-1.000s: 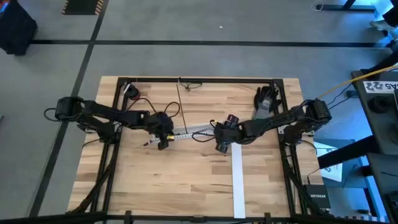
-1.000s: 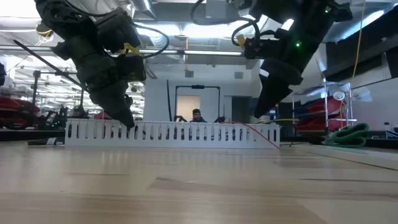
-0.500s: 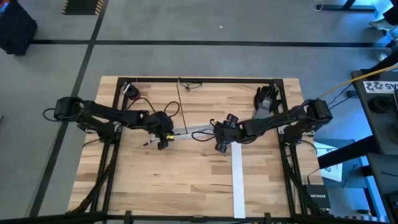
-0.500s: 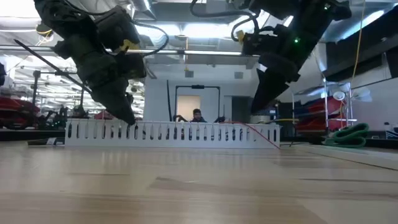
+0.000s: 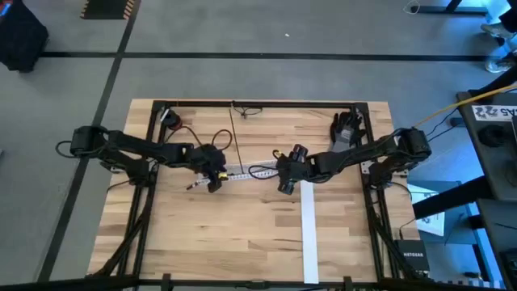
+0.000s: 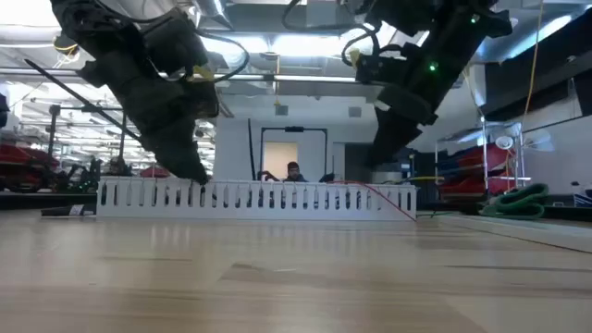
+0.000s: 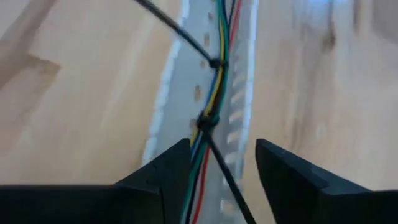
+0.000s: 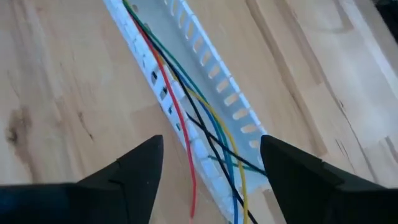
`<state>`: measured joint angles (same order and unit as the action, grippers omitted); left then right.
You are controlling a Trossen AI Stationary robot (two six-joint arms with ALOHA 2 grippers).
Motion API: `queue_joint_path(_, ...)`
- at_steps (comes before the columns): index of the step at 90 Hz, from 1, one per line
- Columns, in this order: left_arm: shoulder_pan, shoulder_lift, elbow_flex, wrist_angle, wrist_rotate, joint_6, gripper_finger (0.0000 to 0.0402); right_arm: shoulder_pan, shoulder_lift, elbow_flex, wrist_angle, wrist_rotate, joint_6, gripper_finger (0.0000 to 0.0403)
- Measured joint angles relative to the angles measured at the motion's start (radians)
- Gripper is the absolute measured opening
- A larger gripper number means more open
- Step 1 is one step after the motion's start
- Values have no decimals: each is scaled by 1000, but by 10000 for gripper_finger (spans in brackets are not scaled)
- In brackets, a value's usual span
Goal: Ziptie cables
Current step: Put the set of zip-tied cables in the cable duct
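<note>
- The cables (image 7: 216, 93), green, yellow, red and dark, lie along the white slotted duct (image 8: 205, 81) at the middle of the counter (image 5: 242, 234); two black zip ties (image 7: 206, 121) cinch them inside the duct.
- The left end effector (image 7: 214, 168) hovers over the duct's left end, fingers apart, straddling the cables just below one tie.
- The right end effector (image 8: 208, 168) hangs over the duct's right end, fingers spread wide, gripping nothing; loose cables fan out of the duct there.
</note>
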<state>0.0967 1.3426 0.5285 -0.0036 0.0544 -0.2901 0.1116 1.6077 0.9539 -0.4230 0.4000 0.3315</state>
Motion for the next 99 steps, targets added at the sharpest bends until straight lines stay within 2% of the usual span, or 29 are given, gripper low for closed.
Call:
queue_joint_path(32, -6, 1, 0, 20, -6, 13, 174, 6, 62, 0, 39, -17, -163, 241)
queue_joint_path(47, -5, 1, 0, 26, -26, 5, 174, 6, 103, 0, 28, 108, -183, 218)
queue_joint_path(59, -6, 1, 0, 22, -26, 5, 174, 6, 108, 1, -14, 132, -182, 179)
queue_joint_path(84, -6, 1, 0, 24, -32, 14, 174, 5, 102, 79, -133, 191, -182, 59)
queue_joint_path(94, -6, 1, 0, 23, -33, 28, 174, 12, 101, 90, -132, 141, -205, 32)
queue_joint_path(99, -6, 1, 0, 22, -33, 28, 174, 13, 101, 91, -135, 149, -213, 26)
